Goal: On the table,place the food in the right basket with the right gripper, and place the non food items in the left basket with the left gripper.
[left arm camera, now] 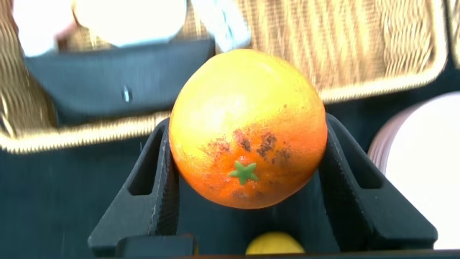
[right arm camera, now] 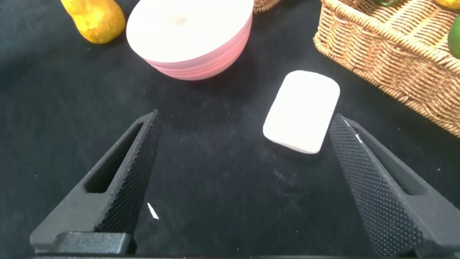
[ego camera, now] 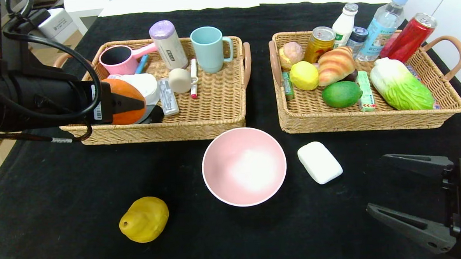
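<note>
Right tool (ego camera: 377,185) hangs low over the black table (ego camera: 63,230), fingers spread wide, holding nothing, near the white soap bar (ego camera: 319,162). Left tool (left arm camera: 244,216) pinches the orange (ego camera: 125,101) above the left basket (ego camera: 214,118). Dropped there, food lands in the wrong basket. Yellow pear (ego camera: 144,219) and pink bowl (ego camera: 243,166) wait.

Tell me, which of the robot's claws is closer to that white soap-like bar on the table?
The right gripper. It hovers open just beside the white bar. The left gripper is far across the table at the left basket, holding an orange.
</note>
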Controlling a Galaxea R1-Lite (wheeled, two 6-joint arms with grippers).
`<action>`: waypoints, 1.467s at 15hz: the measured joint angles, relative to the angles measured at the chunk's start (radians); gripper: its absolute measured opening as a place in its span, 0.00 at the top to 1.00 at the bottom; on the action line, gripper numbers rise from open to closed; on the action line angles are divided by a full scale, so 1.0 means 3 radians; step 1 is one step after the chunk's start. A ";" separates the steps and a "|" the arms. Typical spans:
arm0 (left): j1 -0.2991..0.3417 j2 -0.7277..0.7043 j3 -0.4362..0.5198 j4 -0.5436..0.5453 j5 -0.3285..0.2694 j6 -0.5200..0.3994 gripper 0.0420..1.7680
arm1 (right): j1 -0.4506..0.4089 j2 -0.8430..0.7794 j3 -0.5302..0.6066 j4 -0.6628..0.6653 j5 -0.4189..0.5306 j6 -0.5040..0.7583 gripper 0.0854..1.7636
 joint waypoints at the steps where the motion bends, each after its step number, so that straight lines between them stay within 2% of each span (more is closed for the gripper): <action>1: 0.0002 0.0037 -0.0029 -0.0072 0.0000 0.0003 0.36 | 0.0000 -0.0003 0.0000 0.0001 0.0000 0.0000 0.03; 5: -0.0048 0.0199 -0.0197 -0.0149 -0.0005 -0.0002 0.36 | -0.0004 -0.0004 -0.0005 0.0001 0.0000 0.0000 0.03; 8: -0.0179 0.0279 -0.0329 -0.0118 -0.0002 -0.0007 0.36 | -0.0026 -0.0006 -0.0013 0.0000 0.0000 0.0000 0.03; 12: -0.0516 0.0362 -0.0452 -0.0095 0.0006 -0.0015 0.37 | -0.0048 -0.0026 -0.0023 -0.0004 0.0001 0.0000 0.03; 19: -0.1189 0.0417 -0.0399 -0.0114 0.0009 -0.0018 0.37 | -0.0096 -0.0069 -0.0048 -0.0045 0.0000 0.0011 0.03; 22: -0.1408 0.0465 -0.0380 -0.0119 0.0010 -0.0004 0.37 | -0.0111 -0.0123 -0.0082 -0.0038 0.0001 0.0026 0.03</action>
